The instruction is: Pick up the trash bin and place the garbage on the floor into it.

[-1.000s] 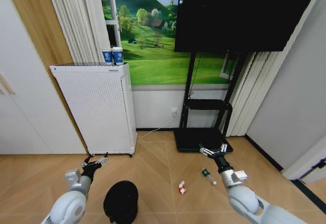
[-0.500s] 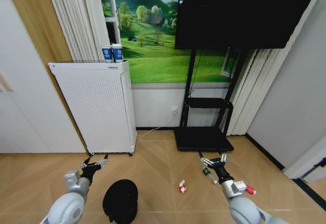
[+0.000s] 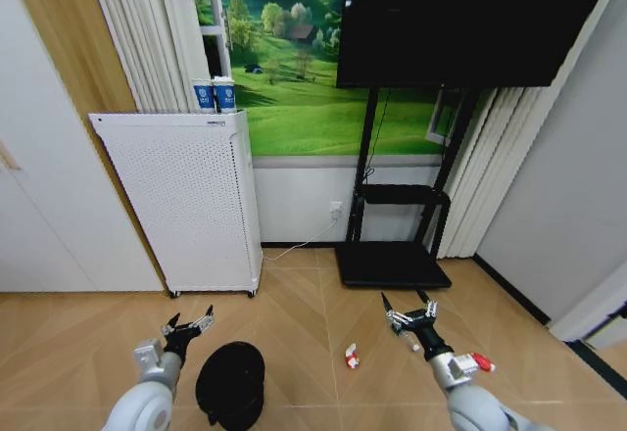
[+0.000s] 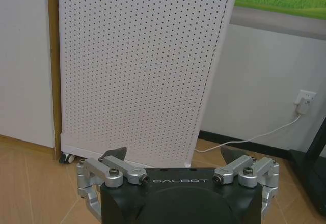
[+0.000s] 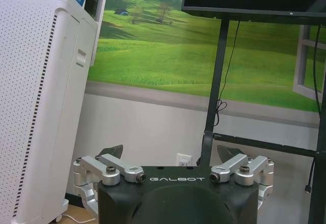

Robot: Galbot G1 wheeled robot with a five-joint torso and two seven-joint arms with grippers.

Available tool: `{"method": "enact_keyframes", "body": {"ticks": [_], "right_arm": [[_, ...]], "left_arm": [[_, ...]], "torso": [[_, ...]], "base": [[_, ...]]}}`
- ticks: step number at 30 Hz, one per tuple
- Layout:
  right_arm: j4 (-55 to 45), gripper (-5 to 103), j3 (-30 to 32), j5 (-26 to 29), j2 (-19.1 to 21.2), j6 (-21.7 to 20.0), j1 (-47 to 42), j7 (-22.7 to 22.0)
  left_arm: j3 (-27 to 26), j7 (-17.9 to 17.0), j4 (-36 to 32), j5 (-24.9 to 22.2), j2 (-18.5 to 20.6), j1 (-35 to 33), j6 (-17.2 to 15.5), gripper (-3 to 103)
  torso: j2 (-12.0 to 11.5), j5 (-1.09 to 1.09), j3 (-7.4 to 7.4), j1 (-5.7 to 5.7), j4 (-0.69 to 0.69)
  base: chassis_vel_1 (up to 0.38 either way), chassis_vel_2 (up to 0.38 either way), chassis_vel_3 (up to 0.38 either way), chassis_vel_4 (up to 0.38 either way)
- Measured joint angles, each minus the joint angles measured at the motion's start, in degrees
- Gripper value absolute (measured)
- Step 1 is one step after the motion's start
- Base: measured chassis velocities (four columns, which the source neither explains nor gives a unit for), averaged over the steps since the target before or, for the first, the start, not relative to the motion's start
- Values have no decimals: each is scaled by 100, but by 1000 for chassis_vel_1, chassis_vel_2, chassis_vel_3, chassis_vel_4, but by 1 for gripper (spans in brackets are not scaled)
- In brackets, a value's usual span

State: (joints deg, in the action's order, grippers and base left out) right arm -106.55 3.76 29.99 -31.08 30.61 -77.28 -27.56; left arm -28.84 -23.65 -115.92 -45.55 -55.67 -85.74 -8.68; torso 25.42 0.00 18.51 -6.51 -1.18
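The bin [image 3: 231, 384] stands on the floor [image 3: 294, 313] at six o'clock, my left gripper [image 3: 188, 324] spread empty at its ten. The wrapper [image 3: 350, 357] lies at its three; my right gripper [image 3: 409, 312] gapes beyond.

Head camera looks down at floor; wrist cameras share the white cabinet [image 4: 142, 71].

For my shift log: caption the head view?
Both open hands, left and right, hover above the floor flanking the trash bin.
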Motion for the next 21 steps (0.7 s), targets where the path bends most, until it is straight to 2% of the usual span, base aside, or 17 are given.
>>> {"method": "enact_keyframes", "body": {"ticks": [9,13,15,21], "right_arm": [[-31,100,9,-59,13,10,-73,-18],[-62,100,74,-115,27,28,-158,-53],[19,100,82,-136,-3,65,-166,-51],[150,100,83,-178,-48,140,-167,-35]], "left_arm": [[-2,2,-40,42,-166,-113,8,100],[-64,5,-36,76,-262,-319,66,100],[-96,9,16,17,-430,-557,93,100],[-96,9,13,27,-657,-896,121,100]], "torso": [[-148,0,-90,57,0],[-314,0,-201,113,0],[-424,0,-274,151,0],[-534,0,-346,187,1]], "base": [[0,0,0,0],[0,0,0,0],[0,0,0,0],[0,0,0,0]]}}
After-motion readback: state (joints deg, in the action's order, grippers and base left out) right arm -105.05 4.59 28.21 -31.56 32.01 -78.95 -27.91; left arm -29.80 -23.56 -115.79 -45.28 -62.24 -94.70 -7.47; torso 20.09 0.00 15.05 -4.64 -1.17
